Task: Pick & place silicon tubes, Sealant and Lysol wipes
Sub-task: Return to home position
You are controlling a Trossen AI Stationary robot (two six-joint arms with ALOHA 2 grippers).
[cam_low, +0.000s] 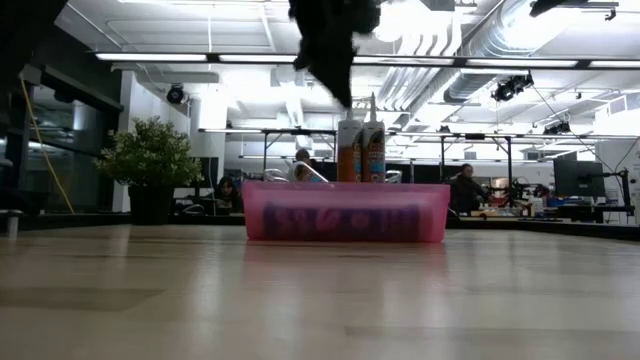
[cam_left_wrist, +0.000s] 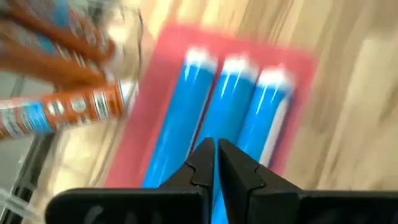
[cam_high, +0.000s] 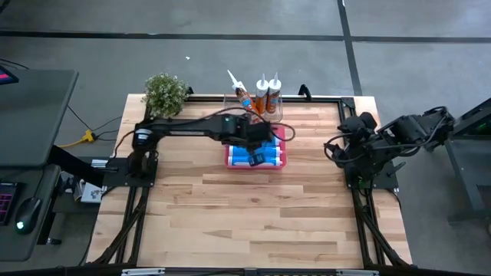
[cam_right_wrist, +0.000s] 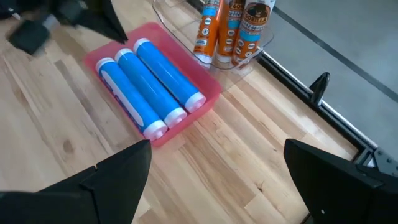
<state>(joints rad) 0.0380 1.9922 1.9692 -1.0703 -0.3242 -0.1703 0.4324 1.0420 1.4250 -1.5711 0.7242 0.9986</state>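
The left end effector (cam_high: 258,150) is hovering directly above the red tray (cam_right_wrist: 160,38), which is sitting toward the far middle of the table (cam_high: 230,215). Its jaws are pressing together with nothing between them, which suits an arm that is finished placing and is due to go home. The right end effector (cam_right_wrist: 217,180) is waiting at the table's right edge, jaws spread wide and gripping nothing, looking toward the tray.

The tray is carrying three blue tubes (cam_right_wrist: 148,86), lying flat, parallel and touching, caps all facing one way; lying flat is keeping them below the rim. Just behind the tray, a clear bin (cam_right_wrist: 245,64) is holding three orange tubes (cam_right_wrist: 231,28), nozzles up, one leaning outward against the wall. No wipes are showing in any view
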